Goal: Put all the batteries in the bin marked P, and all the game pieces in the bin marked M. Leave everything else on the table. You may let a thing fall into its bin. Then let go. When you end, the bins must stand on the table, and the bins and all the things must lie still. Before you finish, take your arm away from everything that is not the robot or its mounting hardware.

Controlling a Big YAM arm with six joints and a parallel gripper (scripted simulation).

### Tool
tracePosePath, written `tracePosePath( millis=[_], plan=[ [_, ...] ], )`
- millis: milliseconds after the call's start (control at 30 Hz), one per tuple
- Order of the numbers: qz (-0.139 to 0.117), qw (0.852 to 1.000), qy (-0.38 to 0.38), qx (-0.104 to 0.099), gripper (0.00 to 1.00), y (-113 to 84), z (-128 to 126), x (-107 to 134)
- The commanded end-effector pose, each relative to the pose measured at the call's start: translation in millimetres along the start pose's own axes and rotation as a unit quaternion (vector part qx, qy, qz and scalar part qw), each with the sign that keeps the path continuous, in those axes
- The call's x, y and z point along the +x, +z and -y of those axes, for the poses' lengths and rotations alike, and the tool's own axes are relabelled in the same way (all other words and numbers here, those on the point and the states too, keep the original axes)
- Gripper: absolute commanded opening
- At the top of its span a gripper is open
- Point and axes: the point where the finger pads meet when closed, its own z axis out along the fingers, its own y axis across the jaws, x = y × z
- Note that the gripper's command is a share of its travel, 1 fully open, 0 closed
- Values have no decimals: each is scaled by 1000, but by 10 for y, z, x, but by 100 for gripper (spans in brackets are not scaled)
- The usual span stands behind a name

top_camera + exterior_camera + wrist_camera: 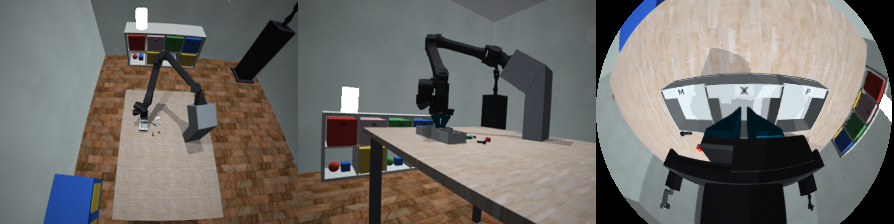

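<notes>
1. Presently, the black arm's teal-fingered pincer (440, 126) is seen pointing straight down over the row of grey open-topped bins (453, 137) on the pale wooden worktop (504, 172).
2. Its fingers are drawn nearly together, and nothing is seen held between them.
3. In the exterior view, the fingertips are below the bins' rim; whether the rim is touched cannot be told.
4. In the wrist view, the pincer (744, 115) is centred over the middle compartment of the bins (796, 106); the letters on the bin walls read M, X and P.
5. A small green cylindrical item (468, 137), a small red piece (487, 139) and a small black item (480, 141) are left lying on the worktop just beside the bins, apart from one another.
6. In the top view, small white items (158, 119) are also seen near the bins.
7. What lies inside the bins cannot be made out.
</notes>
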Motion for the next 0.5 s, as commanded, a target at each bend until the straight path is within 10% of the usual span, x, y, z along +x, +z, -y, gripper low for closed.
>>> tracePosePath(
  millis=[0, 467],
  plan=[
    [6, 1000, -3, 3, 8, 97, 12, -49],
    [21, 1000, -2, 4, 8, -26, 16, -191]
  ],
)
